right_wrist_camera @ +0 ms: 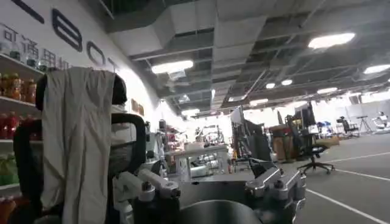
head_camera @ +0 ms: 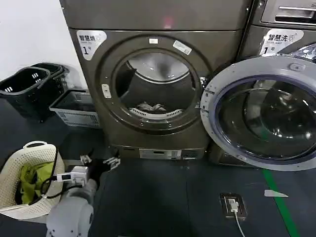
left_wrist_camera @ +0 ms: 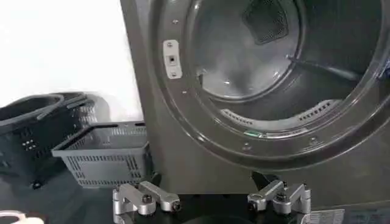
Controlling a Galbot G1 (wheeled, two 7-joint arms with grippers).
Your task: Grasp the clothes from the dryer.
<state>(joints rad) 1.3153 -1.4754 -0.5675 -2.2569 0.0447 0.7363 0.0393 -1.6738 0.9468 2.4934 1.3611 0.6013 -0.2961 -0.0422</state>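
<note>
The dryer (head_camera: pixel 163 17) stands in front of me with its round porthole uncovered. The clothes (head_camera: pixel 151 107) lie as a small pale bundle on the drum floor, deep inside. My left gripper (head_camera: pixel 99 160) hangs low near the floor, below and to the left of the drum mouth, open and empty. In the left wrist view that gripper (left_wrist_camera: pixel 210 193) points at the dryer's lower front panel, with the porthole rim (left_wrist_camera: pixel 244 141) above it. My right gripper (right_wrist_camera: pixel 210 182) is open with nothing in it and faces away into the room.
The dryer door (head_camera: pixel 222 84) is swung wide to the right, across the neighbouring machine (head_camera: pixel 284 19). A white woven basket (head_camera: pixel 15 168) with a yellow-green garment (head_camera: pixel 32 178) sits by my left arm. Grey (head_camera: pixel 74 106) and black (head_camera: pixel 29 86) baskets stand left of the dryer. A floor socket (head_camera: pixel 233 205) lies at right.
</note>
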